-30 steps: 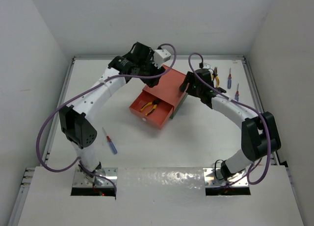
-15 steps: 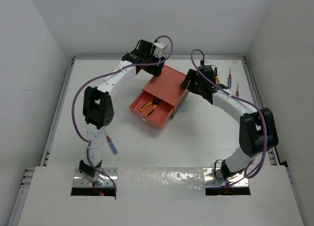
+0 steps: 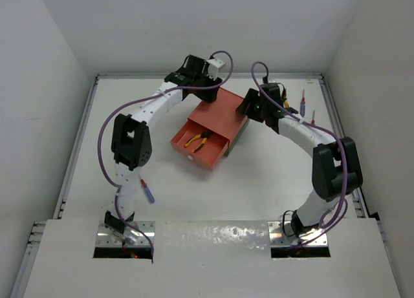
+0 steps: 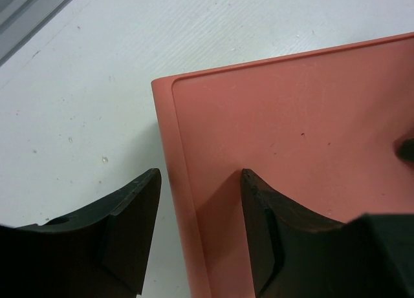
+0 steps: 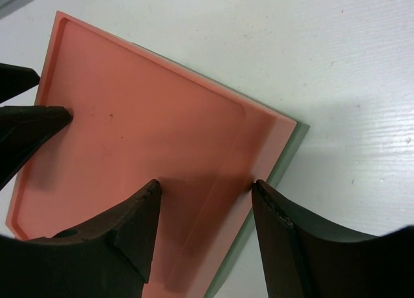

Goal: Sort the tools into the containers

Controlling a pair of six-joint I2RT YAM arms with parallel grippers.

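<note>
The left gripper [image 3: 210,86] sits at the far corner of the salmon-red box [image 3: 220,114], and the right gripper [image 3: 248,110] is at its right corner, so the two face each other across the lid. Nearer the bases than both grippers, the drawer [image 3: 208,154] stands pulled out with the pliers [image 3: 197,139] lying inside. One screwdriver [image 3: 302,104] and a second screwdriver [image 3: 312,121] lie near the right gripper on its outer side, while a third screwdriver [image 3: 148,193] lies well apart from the left gripper, back by that arm's base.

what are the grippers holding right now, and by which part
Nothing is held. The left gripper and the right gripper are both open, each poised at an edge of the red box top, not closed on it.
</note>
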